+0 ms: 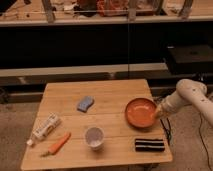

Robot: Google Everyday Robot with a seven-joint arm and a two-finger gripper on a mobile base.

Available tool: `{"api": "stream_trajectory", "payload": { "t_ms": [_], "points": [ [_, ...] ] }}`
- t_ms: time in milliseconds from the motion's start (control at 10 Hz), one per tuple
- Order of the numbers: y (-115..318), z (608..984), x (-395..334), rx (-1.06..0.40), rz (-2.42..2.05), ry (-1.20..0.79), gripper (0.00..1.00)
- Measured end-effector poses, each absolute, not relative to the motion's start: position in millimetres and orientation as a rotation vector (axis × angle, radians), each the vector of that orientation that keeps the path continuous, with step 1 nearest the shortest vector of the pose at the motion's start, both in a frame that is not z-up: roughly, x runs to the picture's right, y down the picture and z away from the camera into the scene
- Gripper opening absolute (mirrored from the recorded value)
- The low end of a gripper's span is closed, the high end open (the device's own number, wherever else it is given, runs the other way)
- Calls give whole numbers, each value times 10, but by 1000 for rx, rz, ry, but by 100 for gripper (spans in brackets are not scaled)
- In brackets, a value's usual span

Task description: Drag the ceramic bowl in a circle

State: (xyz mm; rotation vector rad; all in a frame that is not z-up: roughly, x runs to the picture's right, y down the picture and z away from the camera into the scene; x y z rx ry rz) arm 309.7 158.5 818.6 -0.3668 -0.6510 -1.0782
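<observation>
The ceramic bowl sits near the right edge of the table. The gripper touches its right rim; I cannot tell its grip. Pulled more rightward, the bowl could fall off.

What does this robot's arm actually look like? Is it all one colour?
Mostly, yes. The arm is smooth white, built of rounded, tube-like segments with a bulbous joint, entering from the right. It tapers to the end effector at the right rim of the ceramic bowl. Small dark markings are visible on it.
</observation>
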Motion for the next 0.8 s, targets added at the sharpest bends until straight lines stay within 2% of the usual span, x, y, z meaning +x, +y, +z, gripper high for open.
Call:
{"api": "stream_trajectory", "payload": {
  "t_ms": [800],
  "points": [
    [1337, 8155, 1388, -248, -1279, -820, 1]
  ]
}}
